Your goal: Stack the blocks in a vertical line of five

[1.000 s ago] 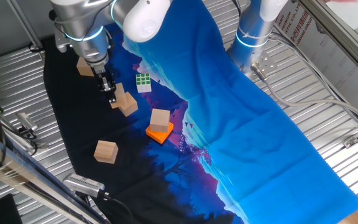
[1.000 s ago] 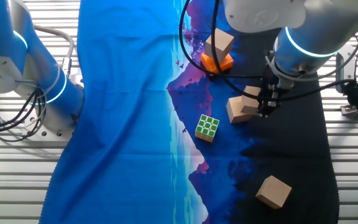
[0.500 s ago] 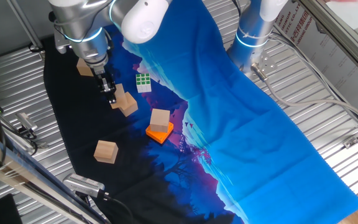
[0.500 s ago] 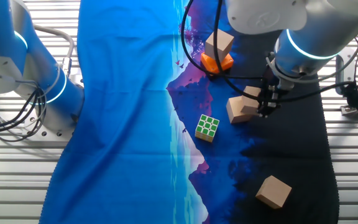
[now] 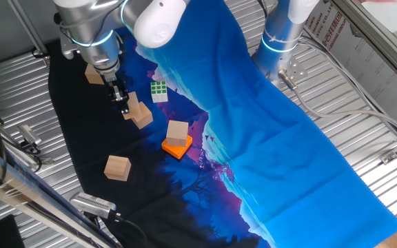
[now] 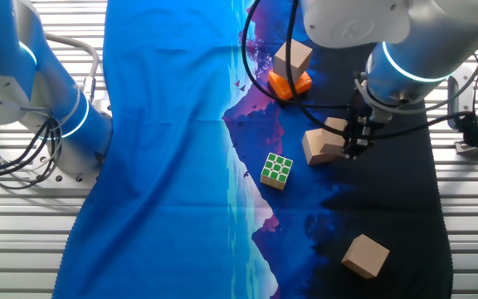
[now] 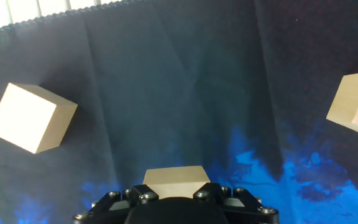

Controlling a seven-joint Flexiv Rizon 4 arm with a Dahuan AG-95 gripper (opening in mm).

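I have the two-finger gripper [image 5: 123,105] low over the black part of the cloth, set on a plain tan wooden cube [image 7: 176,183] that shows between its black housing in the hand view. I cannot tell from any view whether the jaws are clamped on it or only around it. Partly beneath it lies a second tan cube [image 5: 142,115], touching or nearly so. A third tan cube [image 5: 177,133] sits on the flat orange square pad [image 5: 177,147]. A fourth [image 5: 117,167] lies alone nearer the cloth's front edge, with open dark cloth around it. A fifth [image 5: 94,74] is half hidden behind the arm, close to the cloth's black edge. The small green-and-white puzzle cube [image 6: 276,170] rests near the blue fold, apart from the pair.
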